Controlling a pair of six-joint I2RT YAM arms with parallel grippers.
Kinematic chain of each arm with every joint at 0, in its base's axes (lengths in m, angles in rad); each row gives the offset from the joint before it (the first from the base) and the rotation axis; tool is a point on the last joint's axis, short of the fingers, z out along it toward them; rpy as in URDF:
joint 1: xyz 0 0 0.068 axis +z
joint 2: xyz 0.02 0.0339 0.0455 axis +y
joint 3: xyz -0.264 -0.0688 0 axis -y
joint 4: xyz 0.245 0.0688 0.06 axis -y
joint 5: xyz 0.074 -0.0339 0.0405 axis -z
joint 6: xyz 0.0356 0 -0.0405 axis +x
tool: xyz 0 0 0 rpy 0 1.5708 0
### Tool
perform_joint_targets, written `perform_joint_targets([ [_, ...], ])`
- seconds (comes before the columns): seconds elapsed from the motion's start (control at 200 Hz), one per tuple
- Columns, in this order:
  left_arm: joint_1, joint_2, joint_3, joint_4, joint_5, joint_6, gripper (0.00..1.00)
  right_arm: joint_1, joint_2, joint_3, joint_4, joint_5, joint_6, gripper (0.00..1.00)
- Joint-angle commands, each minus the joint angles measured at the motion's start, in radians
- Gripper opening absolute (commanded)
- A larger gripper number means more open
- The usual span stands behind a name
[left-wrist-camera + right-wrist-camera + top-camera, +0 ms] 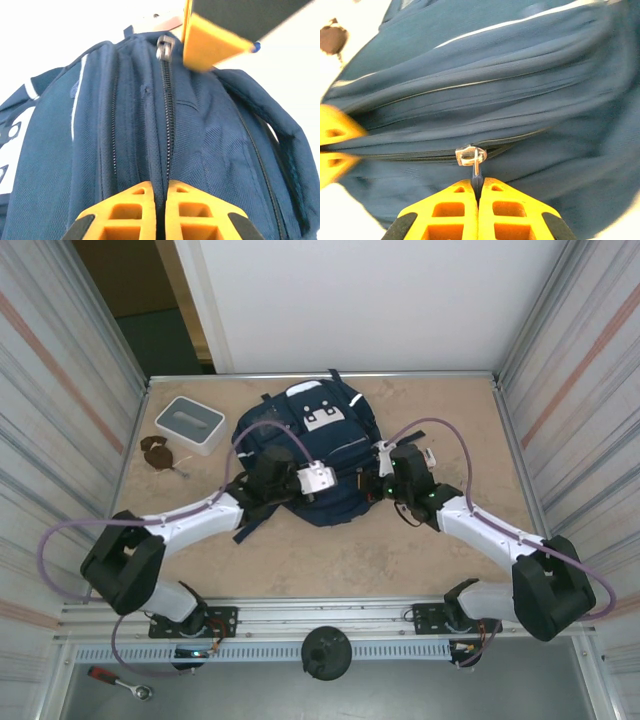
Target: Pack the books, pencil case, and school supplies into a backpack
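While the navy backpack (300,440) lies in the middle of the desk (330,560), its grey patch and white buckle tabs toward the far end, both arms reach in over its near edge from either side and meet there. The left claw (161,186) is closed. Its two yellow fingers press together on the backpack's fabric right at a zipper seam, and the line of teeth runs from between the fingertips straight up the ridge of the bag. At the far end of that line sits the metal zipper slider (163,48), with a yellow finger of the other arm just beside it. The right claw (478,181) is closed too, pinching the thin zipper pull (476,172) that hangs from the slider, so the slider sits just beyond its fingertips. In the right wrist view the left claw's fingers appear at the left edge, clamped on the same seam, well along the zipper from the slider. Whether the zipper between the two claws is open or done up I cannot tell. Near the far left corner of the desk stands a white-and-grey square box (192,423), with a small brown object (158,452) just beside it; neither touches the bag.
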State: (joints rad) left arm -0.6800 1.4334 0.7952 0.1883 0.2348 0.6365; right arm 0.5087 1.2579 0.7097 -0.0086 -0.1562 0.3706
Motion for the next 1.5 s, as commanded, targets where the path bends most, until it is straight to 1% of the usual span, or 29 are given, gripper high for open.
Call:
perform_joint_targets([
  [0.0, 0.092, -0.111, -0.070, 0.106, 0.073, -0.085, 0.02, -0.083, -0.004, 0.006, -0.045, 0.059, -0.002, 0.00],
  [0.11, 0.139, -0.130, -0.104, 0.132, 0.069, -0.110, 0.04, -0.072, 0.005, 0.003, 0.009, 0.014, 0.007, 0.00],
  [0.19, 0.142, -0.114, -0.090, 0.108, 0.033, -0.110, 0.11, -0.044, 0.025, 0.013, 0.028, 0.004, 0.009, 0.00],
  [0.276, 0.140, -0.100, -0.051, 0.043, 0.054, -0.108, 0.27, -0.018, 0.044, 0.026, 0.034, 0.001, 0.011, 0.00],
  [0.326, 0.137, -0.098, -0.033, 0.009, 0.067, -0.112, 0.34, -0.007, 0.051, 0.031, 0.038, -0.003, 0.014, 0.00],
  [0.421, 0.117, -0.114, -0.029, -0.006, 0.071, -0.108, 0.45, 0.010, 0.048, 0.031, 0.045, -0.007, 0.019, 0.00],
  [0.501, 0.090, -0.129, -0.031, -0.009, 0.067, -0.094, 0.52, 0.020, 0.043, 0.033, 0.047, -0.008, 0.022, 0.00],
  [0.611, 0.032, -0.113, 0.000, -0.052, 0.022, -0.051, 0.56, 0.027, 0.037, 0.034, 0.049, -0.011, 0.026, 0.00],
  [0.756, -0.053, -0.026, 0.078, -0.102, -0.085, 0.020, 0.56, 0.035, 0.026, 0.035, 0.052, -0.011, 0.028, 0.00],
  [0.862, -0.098, 0.049, 0.136, -0.115, -0.147, 0.060, 0.56, 0.040, 0.016, 0.034, 0.049, -0.012, 0.029, 0.00],
  [1.002, -0.117, 0.133, 0.195, -0.115, -0.196, 0.086, 0.53, 0.047, -0.001, 0.028, 0.052, -0.016, 0.029, 0.00],
  [1.087, -0.116, 0.154, 0.198, -0.100, -0.221, 0.096, 0.48, 0.047, -0.008, 0.018, 0.049, -0.010, 0.026, 0.00],
  [1.142, -0.115, 0.156, 0.191, -0.087, -0.234, 0.105, 0.41, 0.046, -0.012, 0.012, 0.042, 0.000, 0.017, 0.00],
  [1.217, -0.105, 0.145, 0.173, -0.071, -0.242, 0.111, 0.24, 0.040, -0.018, 0.005, 0.023, 0.020, 0.000, 0.00],
  [1.298, -0.080, 0.102, 0.139, -0.058, -0.202, 0.101, 0.06, 0.020, -0.024, 0.000, -0.004, 0.046, -0.017, 0.00],
  [1.333, -0.064, 0.075, 0.116, -0.046, -0.168, 0.089, 0.01, 0.005, -0.025, -0.003, -0.016, 0.057, -0.020, 0.00],
  [1.353, -0.052, 0.058, 0.102, -0.038, -0.148, 0.081, 0.00, -0.007, -0.025, -0.004, -0.022, 0.059, -0.022, 0.00],
  [1.493, 0.053, -0.065, -0.013, 0.057, 0.019, -0.012, 0.00, -0.088, -0.006, -0.008, -0.031, 0.054, -0.029, 0.00],
])
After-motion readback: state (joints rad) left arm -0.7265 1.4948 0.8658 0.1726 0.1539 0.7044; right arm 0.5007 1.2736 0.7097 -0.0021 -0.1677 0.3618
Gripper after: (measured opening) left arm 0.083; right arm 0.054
